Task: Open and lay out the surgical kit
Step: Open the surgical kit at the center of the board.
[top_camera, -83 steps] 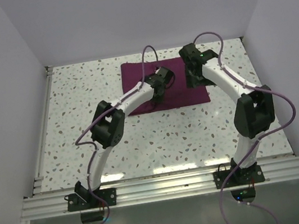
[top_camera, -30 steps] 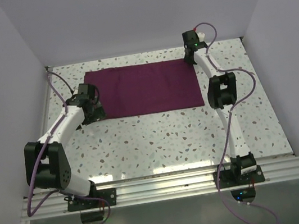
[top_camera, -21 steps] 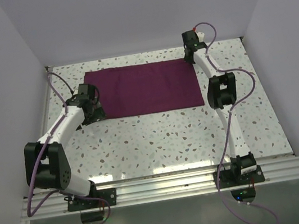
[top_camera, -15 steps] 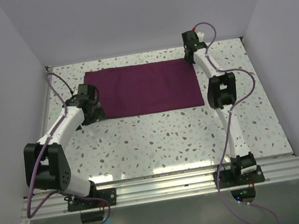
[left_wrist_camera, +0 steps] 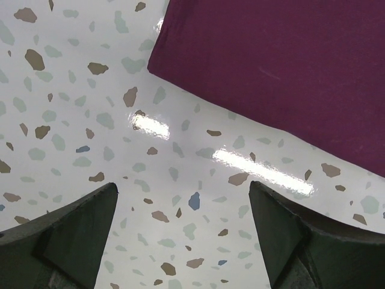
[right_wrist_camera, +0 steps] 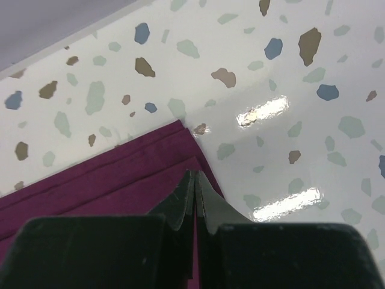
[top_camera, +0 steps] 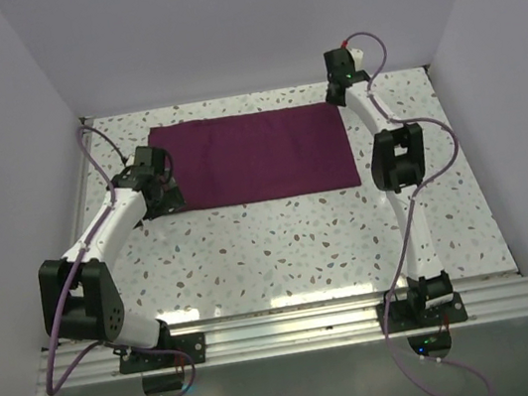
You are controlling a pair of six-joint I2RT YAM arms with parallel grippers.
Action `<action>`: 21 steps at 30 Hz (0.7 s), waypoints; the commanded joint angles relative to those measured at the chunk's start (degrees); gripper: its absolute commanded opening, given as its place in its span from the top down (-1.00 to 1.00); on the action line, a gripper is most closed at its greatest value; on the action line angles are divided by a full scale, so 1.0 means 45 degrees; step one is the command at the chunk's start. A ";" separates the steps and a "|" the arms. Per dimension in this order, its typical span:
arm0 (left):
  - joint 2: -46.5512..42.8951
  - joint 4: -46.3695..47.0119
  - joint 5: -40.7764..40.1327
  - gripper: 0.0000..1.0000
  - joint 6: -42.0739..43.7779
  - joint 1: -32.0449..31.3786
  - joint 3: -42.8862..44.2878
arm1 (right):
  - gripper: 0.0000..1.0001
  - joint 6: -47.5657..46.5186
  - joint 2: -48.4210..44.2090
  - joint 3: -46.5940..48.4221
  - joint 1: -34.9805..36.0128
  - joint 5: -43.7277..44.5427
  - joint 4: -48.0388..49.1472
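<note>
Top external view: the cloth (top_camera: 257, 154) lies spread flat along the far edge of the counter (top_camera: 282, 245). The left gripper (top_camera: 165, 195) hangs just off the cloth's near-left corner, fingers (left_wrist_camera: 78, 223) spread wide over bare counter, arm bent out along the left edge. The right gripper (top_camera: 336, 96) is at the far-right corner on a long, stretched arm. On the right wrist camera its fingers (right_wrist_camera: 180, 201) are pressed together over that corner; whether they catch fabric, I cannot tell.

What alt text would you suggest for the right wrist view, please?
The right claw, pressed shut, sits over the corner of a layered maroon cloth lying flat on a glossy white table speckled with coloured flecks.
</note>
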 commanded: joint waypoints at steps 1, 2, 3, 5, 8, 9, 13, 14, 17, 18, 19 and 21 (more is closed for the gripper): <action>-0.0147 -0.0068 0.0173 -0.88 -0.0083 -0.0006 0.0414 | 1.00 -0.0162 -0.1811 -0.0291 0.0007 -0.0003 0.0971; -0.0147 -0.0029 0.0212 -0.88 -0.0083 -0.0025 0.0413 | 1.00 -0.0181 -0.1910 -0.0370 -0.0012 -0.0023 0.0991; -0.0147 -0.0029 0.0212 -0.87 -0.0121 -0.0025 0.0413 | 1.00 -0.0181 -0.2008 -0.0506 0.0007 -0.0061 0.1011; -0.0185 -0.0029 0.0212 -0.87 -0.0122 -0.0044 0.0452 | 1.00 -0.0123 -0.2320 -0.0682 0.0007 -0.0159 0.1030; -0.0205 -0.0009 0.0212 -0.87 -0.0005 -0.0045 0.0569 | 1.00 -0.0045 -0.2536 -0.0995 0.0085 -0.0277 0.1011; -0.0186 -0.0009 0.0212 -0.87 0.0034 -0.0045 0.0686 | 1.00 -0.0025 -0.2497 -0.1015 0.0085 -0.0296 0.0992; -0.0146 -0.0165 0.0251 -0.88 0.0171 -0.0103 0.0901 | -0.05 -0.0337 -0.1386 0.0311 0.0066 -0.0393 0.0232; -0.0243 -0.0223 0.0212 -0.87 0.0171 -0.0123 0.0844 | -0.09 -0.0338 -0.1248 0.0352 0.0066 -0.0471 0.0268; -0.0497 -0.0380 0.0154 -0.88 0.0113 -0.0162 0.0629 | -0.09 -0.0182 -0.0819 0.0371 0.0046 -0.0550 0.0406; -0.0575 -0.0400 0.0134 -0.88 0.0093 -0.0142 0.0531 | -0.07 -0.0162 -0.0469 0.0468 0.0046 -0.0569 0.0386; -0.0634 -0.0380 0.0153 -0.87 0.0054 -0.0142 0.0434 | -0.06 -0.0181 -0.0311 0.0759 0.0046 -0.0570 0.0289; -0.0771 -0.0400 0.0172 -0.87 -0.0082 -0.0142 0.0160 | -0.01 -0.0181 0.0195 0.1073 0.0066 -0.0531 0.0191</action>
